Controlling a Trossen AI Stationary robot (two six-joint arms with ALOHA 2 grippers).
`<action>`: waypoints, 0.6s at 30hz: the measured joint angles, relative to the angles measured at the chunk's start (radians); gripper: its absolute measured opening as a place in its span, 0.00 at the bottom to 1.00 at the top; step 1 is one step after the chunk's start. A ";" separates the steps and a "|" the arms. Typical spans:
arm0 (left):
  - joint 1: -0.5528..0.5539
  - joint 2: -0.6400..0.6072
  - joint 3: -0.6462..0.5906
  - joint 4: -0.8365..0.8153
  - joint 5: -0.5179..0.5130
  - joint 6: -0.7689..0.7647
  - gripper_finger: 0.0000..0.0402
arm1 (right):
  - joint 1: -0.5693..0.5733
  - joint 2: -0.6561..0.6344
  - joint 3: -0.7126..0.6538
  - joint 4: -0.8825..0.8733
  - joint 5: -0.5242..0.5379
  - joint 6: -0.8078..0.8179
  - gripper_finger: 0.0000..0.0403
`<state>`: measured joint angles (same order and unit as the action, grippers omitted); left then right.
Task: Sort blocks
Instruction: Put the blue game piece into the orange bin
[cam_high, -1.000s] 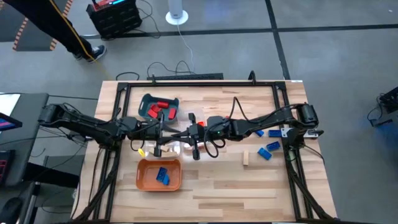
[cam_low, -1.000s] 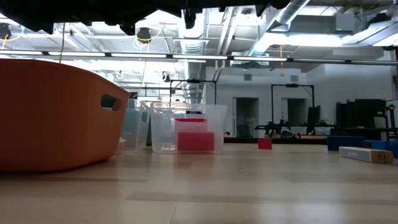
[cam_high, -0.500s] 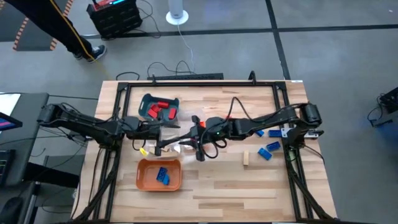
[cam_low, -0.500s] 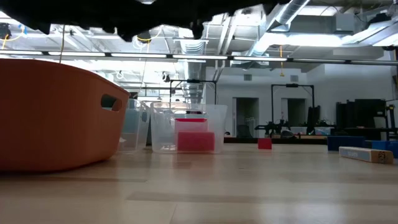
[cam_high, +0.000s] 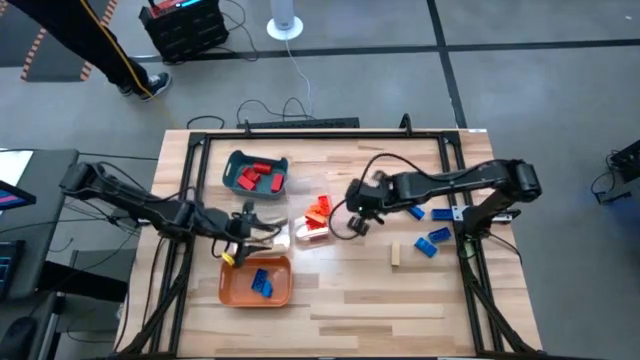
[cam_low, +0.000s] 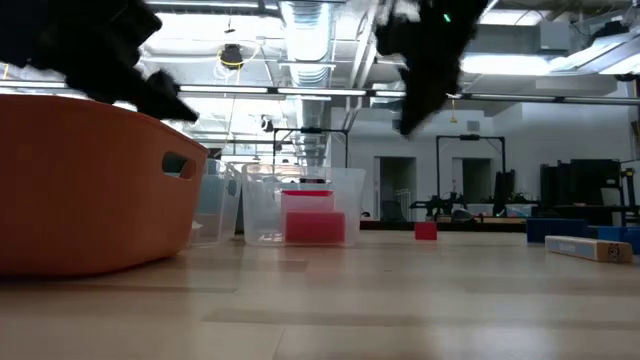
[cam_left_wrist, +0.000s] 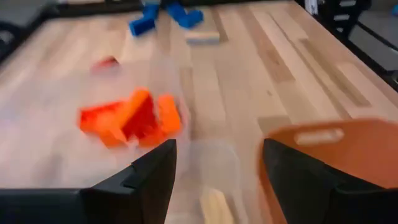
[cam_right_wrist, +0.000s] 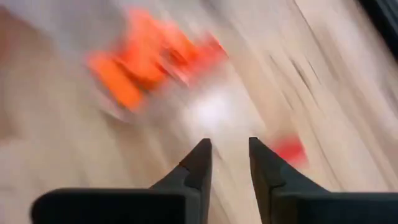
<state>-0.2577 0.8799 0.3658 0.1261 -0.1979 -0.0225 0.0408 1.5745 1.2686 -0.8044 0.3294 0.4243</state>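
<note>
high view: reading left to right across my table (cam_high: 350, 300).
left arm: comes in from the left edge, my left gripper (cam_high: 262, 232) hangs just above the orange tray (cam_high: 228, 288), beside the clear tray (cam_high: 281, 238).
left gripper state: fingers spread, nothing between them; left wrist view shows the gap wide, orange tray rim (cam_left_wrist: 323, 134) under one finger.
teal tray: red blocks (cam_high: 256, 175) inside the teal tray (cam_high: 236, 162), toward the back left.
orange tray: blue blocks (cam_high: 261, 282) lying in it.
centre: orange blocks (cam_high: 318, 211) piled in a clear tray, with red ones mixed in; same pile in left wrist view (cam_left_wrist: 132, 116).
right arm: reaches in from the right edge, my right gripper (cam_high: 358, 222) over bare wood just right of the orange pile.
right gripper state: fingers a narrow slit apart, pinching nothing; right wrist view is smeared, orange blocks (cam_right_wrist: 149, 59) ahead of the tips.
right side: blue blocks (cam_high: 431, 240) scattered near the right arm base, one tan block (cam_high: 395, 257) apart from them.
low view: orange tray wall (cam_low: 90, 180) at left, clear trays (cam_low: 300, 205) mid, small red block (cam_low: 425, 230) beyond.
</note>
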 joint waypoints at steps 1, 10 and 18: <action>-0.013 0.000 -0.019 0.010 -0.003 -0.020 0.58 | -0.015 0.001 0.000 -0.069 0.008 0.057 0.23; -0.094 0.000 -0.150 0.187 -0.100 -0.072 0.58 | -0.180 0.078 -0.003 -0.519 -0.043 0.308 0.53; -0.126 -0.004 -0.180 0.160 -0.100 -0.117 0.58 | -0.307 0.061 -0.179 -0.456 -0.159 0.247 0.67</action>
<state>-0.3840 0.8755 0.1857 0.2865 -0.2982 -0.1400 -0.2658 1.6355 1.0894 -1.2604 0.1709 0.6715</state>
